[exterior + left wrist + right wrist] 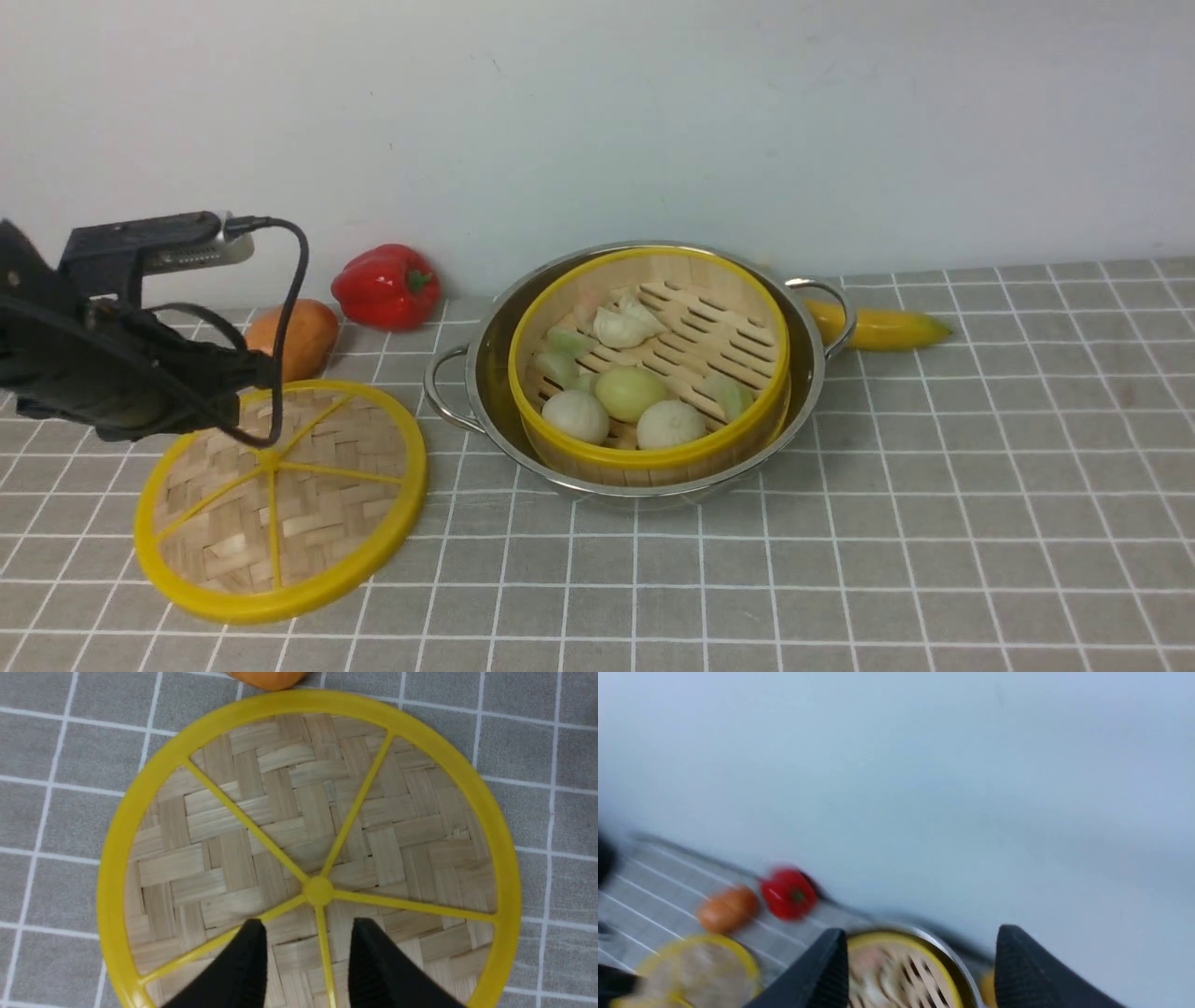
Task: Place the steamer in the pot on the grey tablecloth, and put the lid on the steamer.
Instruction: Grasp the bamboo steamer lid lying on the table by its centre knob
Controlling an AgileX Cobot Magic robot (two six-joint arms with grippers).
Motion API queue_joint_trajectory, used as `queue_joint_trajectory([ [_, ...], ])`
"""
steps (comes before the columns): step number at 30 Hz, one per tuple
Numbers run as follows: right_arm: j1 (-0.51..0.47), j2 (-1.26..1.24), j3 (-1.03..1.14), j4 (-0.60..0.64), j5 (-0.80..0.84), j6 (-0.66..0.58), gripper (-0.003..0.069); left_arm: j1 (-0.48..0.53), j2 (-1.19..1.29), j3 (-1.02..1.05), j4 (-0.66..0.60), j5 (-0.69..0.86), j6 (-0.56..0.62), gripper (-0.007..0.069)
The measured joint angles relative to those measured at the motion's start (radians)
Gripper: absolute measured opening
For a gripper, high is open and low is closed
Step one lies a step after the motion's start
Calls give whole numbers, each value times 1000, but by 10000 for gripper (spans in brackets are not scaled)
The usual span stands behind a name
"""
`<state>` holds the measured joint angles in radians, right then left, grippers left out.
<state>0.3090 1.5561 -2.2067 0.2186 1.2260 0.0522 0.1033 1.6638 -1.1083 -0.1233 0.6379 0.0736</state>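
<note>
The steamer (pixel 653 455), a yellow-rimmed bamboo basket with buns and dumplings on its slatted floor, sits inside the shiny pot (pixel 490 364) on the grey tablecloth (pixel 840 541). The lid (pixel 308 504), a woven disc with yellow spokes, lies flat on the cloth left of the pot. My left arm (pixel 131 373) hangs over the lid's far edge. In the left wrist view my left gripper (pixel 307 926) is open and empty above the lid (pixel 261 812), its jaws either side of a spoke beside the hub. My right gripper (pixel 922 935) is open and empty, raised, outside the front view; its blurred view shows the steamer (pixel 896 970).
A red bell pepper (pixel 385 285) and an orange rounded fruit (pixel 294 336) lie behind the lid near the wall. A banana (pixel 878 327) lies behind the pot's right handle (pixel 831 313). A white wall closes the back.
</note>
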Motion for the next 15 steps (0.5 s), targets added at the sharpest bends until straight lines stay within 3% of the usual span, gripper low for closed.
queue_joint_trajectory([
  [6, 0, -283, 30, 19, 0, -9, 421, -3, 125, -143, -1, 132, 0, 243],
  [15, 0, -645, 321, 11, 2, -30, 421, -16, 208, -168, 1, 153, 1, 243],
])
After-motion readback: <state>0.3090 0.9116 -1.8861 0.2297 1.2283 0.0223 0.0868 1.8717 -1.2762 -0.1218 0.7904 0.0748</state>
